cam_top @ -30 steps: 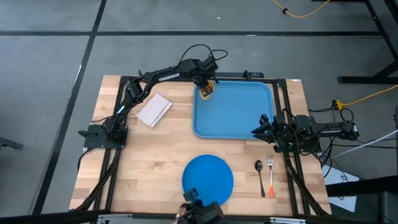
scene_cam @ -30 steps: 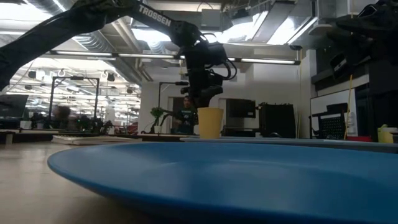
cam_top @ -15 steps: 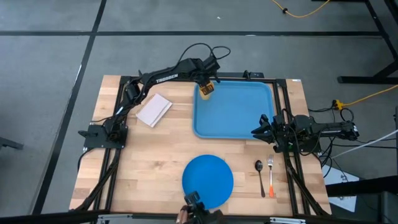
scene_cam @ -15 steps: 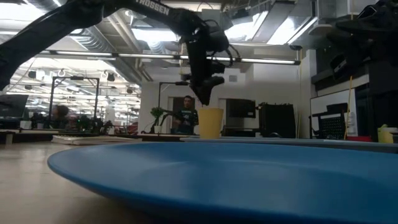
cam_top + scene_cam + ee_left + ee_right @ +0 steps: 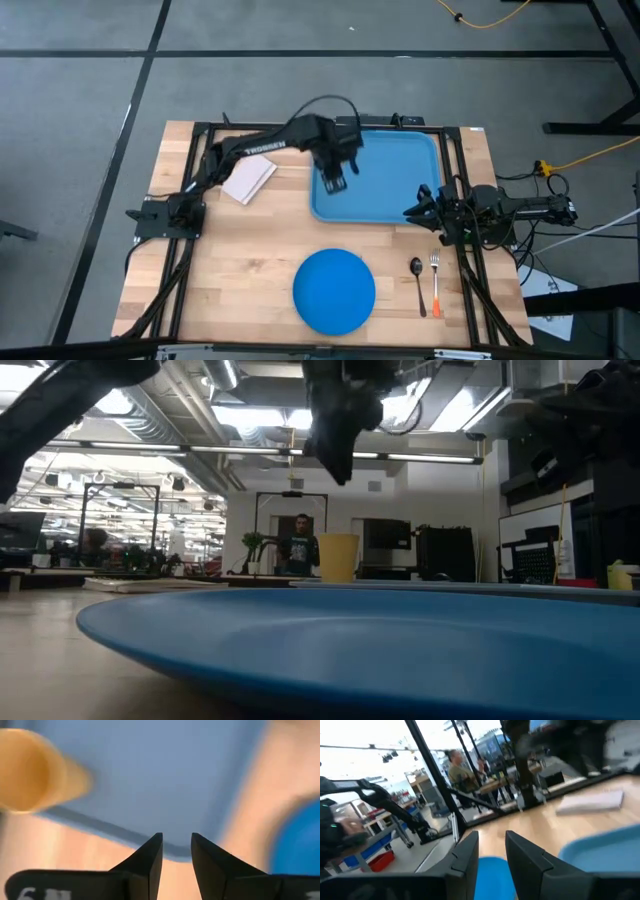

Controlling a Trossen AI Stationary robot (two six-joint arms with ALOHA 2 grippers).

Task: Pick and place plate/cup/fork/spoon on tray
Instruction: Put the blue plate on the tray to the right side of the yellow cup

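The yellow-orange cup (image 5: 338, 557) stands upright on its base in the light-blue tray (image 5: 400, 170), at the tray's far left corner. My left arm hides it in the high view; it also shows in the left wrist view (image 5: 25, 770). My left gripper (image 5: 336, 182) hangs above the tray's left part, nearer than the cup and clear of it, with a narrow gap between its fingers (image 5: 177, 850). The round blue plate (image 5: 334, 291) lies flat near the table's near edge. The dark spoon (image 5: 418, 283) and the orange-handled fork (image 5: 436, 285) lie side by side to its right. My right gripper (image 5: 412, 208) waits by the tray's near right corner.
A white flat block (image 5: 248, 176) lies on the table left of the tray, under my left arm. Bare wood lies between the tray and the plate. A person stands in the room far behind the table (image 5: 300, 545).
My left gripper has come up off the cup's rim and moved toward the table's near edge along the tray's left side, rising well above the cup. The cup stays upright in the tray's far left corner.
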